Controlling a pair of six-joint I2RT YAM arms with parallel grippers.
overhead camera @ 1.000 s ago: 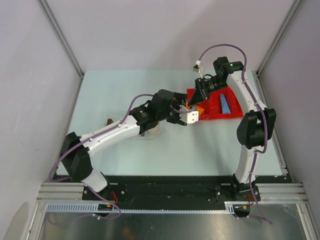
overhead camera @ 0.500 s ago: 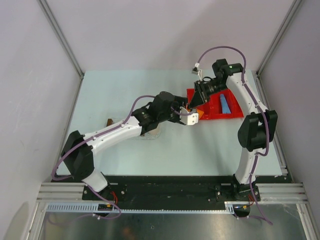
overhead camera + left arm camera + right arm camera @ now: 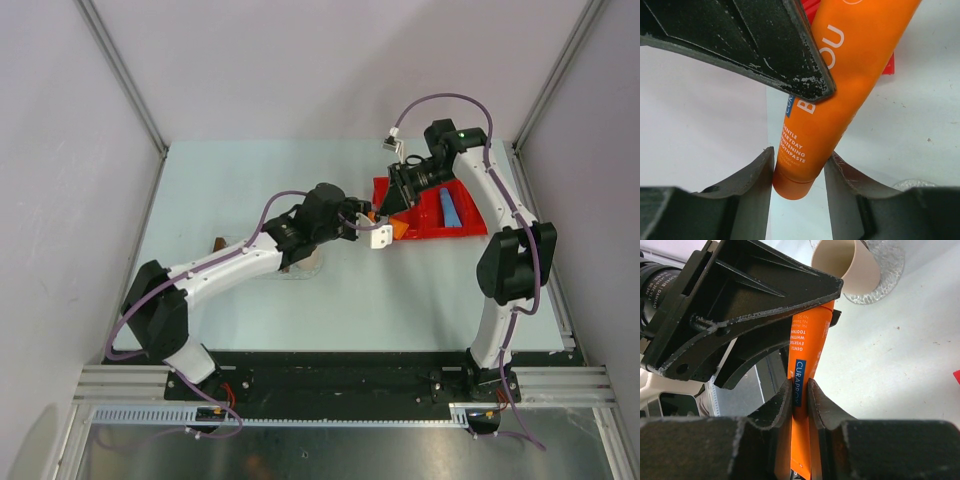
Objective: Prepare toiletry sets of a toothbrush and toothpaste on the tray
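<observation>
Over the last second both grippers barely shift: the toothpaste [image 3: 840, 90] stays pinched tight in the right gripper's [image 3: 799, 385] jaws, its cap end between the left gripper's [image 3: 799, 160] narrow jaws, grip there unclear. The handover seems midway; the tray [image 3: 888, 267] lies beyond the jaws

Near the tabletop's middle, the arms cover a corner of the tray [image 3: 300, 274] and part of the cup [image 3: 310, 262] from above. The orange toothpaste [image 3: 840, 80] runs off the top edge of the left wrist view and the bottom edge of the right wrist view, and we cannot tell whether the left gripper [image 3: 800, 165] actually presses on it.
</observation>
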